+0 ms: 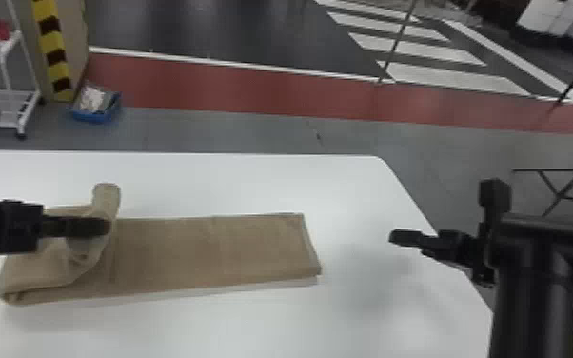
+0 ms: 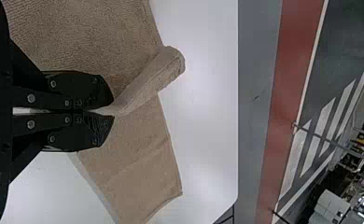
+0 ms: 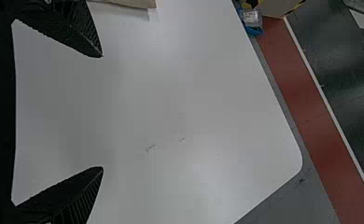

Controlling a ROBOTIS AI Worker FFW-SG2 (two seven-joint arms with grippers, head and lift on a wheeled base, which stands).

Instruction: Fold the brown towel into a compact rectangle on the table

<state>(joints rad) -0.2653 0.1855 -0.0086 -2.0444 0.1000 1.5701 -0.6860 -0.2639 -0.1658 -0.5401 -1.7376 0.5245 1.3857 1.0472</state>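
Observation:
The brown towel (image 1: 214, 250) lies as a long folded strip on the white table, its left end lifted and bunched. There my left gripper (image 1: 104, 228) holds the raised fold. In the left wrist view the left gripper (image 2: 110, 113) is shut on a pinched ridge of the towel (image 2: 147, 81), with cloth spreading to both sides. My right gripper (image 1: 397, 237) is over the table's right part, apart from the towel. In the right wrist view the right gripper (image 3: 101, 112) is wide open with only tabletop between its fingers; an edge of the towel (image 3: 136, 3) shows beyond.
The white table (image 1: 252, 183) ends at a rounded back right corner, with its right edge running beneath the right arm. On the floor behind are a blue bin (image 1: 95, 112) and a white rack (image 1: 0, 52). A black folding stand (image 1: 566, 190) is at the right.

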